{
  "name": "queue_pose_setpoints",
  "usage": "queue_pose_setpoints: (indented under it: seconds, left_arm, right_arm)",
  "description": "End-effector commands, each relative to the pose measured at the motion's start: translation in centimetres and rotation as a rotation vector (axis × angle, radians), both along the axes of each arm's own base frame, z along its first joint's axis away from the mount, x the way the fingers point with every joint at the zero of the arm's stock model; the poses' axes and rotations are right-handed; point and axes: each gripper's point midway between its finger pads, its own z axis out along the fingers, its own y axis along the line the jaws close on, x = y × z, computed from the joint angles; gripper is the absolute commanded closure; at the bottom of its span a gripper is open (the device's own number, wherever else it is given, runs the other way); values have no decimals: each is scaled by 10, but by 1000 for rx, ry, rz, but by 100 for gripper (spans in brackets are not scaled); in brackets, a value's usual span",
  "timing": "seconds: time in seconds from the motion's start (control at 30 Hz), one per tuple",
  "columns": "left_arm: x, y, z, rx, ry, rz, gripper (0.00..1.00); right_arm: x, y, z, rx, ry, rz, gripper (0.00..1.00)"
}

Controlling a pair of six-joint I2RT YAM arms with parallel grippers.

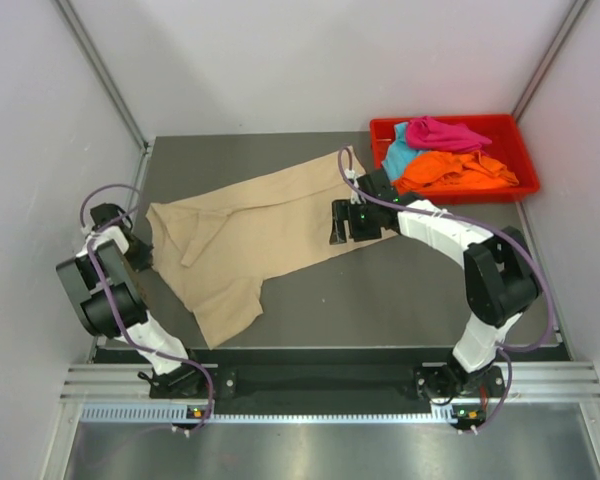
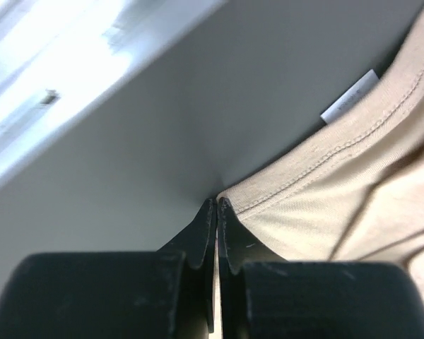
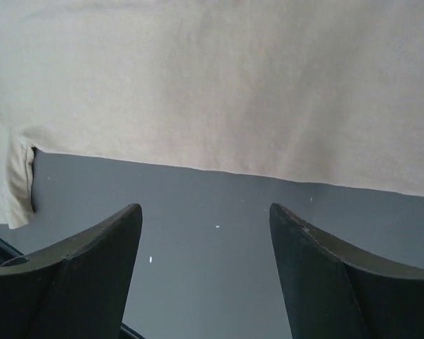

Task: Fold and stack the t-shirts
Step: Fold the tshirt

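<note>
left arm [image 1: 106, 295] folded low with jaws pressed together, right arm [image 1: 435, 226] stretched forward, jaws spread wide.

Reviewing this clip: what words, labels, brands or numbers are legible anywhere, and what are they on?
White tag sticking out at the edge of the beige t-shirt: some faint print, too blurred to read.
Red tray: no text visible.
Nothing else in any of the three views carries legible text.

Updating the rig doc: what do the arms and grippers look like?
Left arm and right arm: white shells, black joints, a purple cable looped along each. Left gripper and right gripper: black tapered fingers.
</note>
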Motion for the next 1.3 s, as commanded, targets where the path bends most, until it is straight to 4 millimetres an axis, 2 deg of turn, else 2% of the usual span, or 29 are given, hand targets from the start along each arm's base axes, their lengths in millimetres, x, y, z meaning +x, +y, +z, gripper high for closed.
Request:
queue_pose_setpoints:
  seconds: [0.0, 0.1, 0.23, 0.27, 0.3, 0.37, 0.4, 0.43, 0.53, 0.57, 0.63, 0.67, 0.7, 0.73, 0.77, 0.8, 0.9, 1.03, 1.27]
  left_arm:
    - [-10, 36, 12, 128, 54, 68, 100]
    - [-13, 51, 24, 188, 78, 77, 100]
    - [-8, 42, 20, 118, 75, 63, 99]
    - [-8, 39, 21, 117, 82, 65, 94]
    - [-10, 38, 24, 114, 86, 80, 81]
    - [-6, 27, 43, 128, 39, 68, 70]
    - [-4, 23, 51, 143, 14, 62, 54]
    - [3, 12, 70, 180, -54, 37, 47]
    - [22, -11, 94, 184, -150, -37, 46]
    - [35, -17, 101, 183, -196, -81, 46]
    - [67, -54, 108, 121, -299, -286, 48]
    - [80, -66, 112, 110, -334, -356, 48]
    - [98, -78, 125, 119, -390, -452, 47]
    - [109, -91, 110, 83, -374, -510, 47]
    - [116, -96, 107, 59, -376, -552, 47]
    - [127, -100, 96, 9, -349, -576, 47]
    - [142, -104, 78, -28, -299, -616, 48]
    - [152, -113, 63, -32, -271, -657, 50]
    - [152, -110, 41, -17, -217, -624, 57]
  right_arm:
    - [6, 10, 7, 30, -26, 28, 27]
    - [3, 10, 4, 31, -13, 32, 27]
    - [1, 13, 2, 36, -5, 39, 27]
    - [1, 13, 2, 35, -4, 40, 27]
    - [2, 13, 2, 36, -5, 39, 27]
    - [1, 14, 2, 37, -4, 39, 27]
    - [0, 14, 1, 37, 0, 41, 27]
    - [0, 13, 0, 38, 2, 39, 27]
    - [-1, 13, -3, 37, 11, 40, 27]
    - [-2, 14, -4, 36, 14, 45, 27]
    - [-3, 14, -6, 32, 20, 46, 27]
    - [-4, 12, -7, 26, 25, 46, 27]
    - [-5, 12, -7, 25, 24, 46, 27]
    - [-5, 11, -7, 22, 25, 47, 27]
    - [-6, 10, -7, 18, 24, 46, 27]
    - [-5, 10, -6, 19, 23, 46, 28]
    - [-6, 9, -2, 14, 22, 42, 27]
    - [-6, 7, 1, 8, 15, 36, 27]
    - [-8, 5, 0, 6, 25, 18, 28]
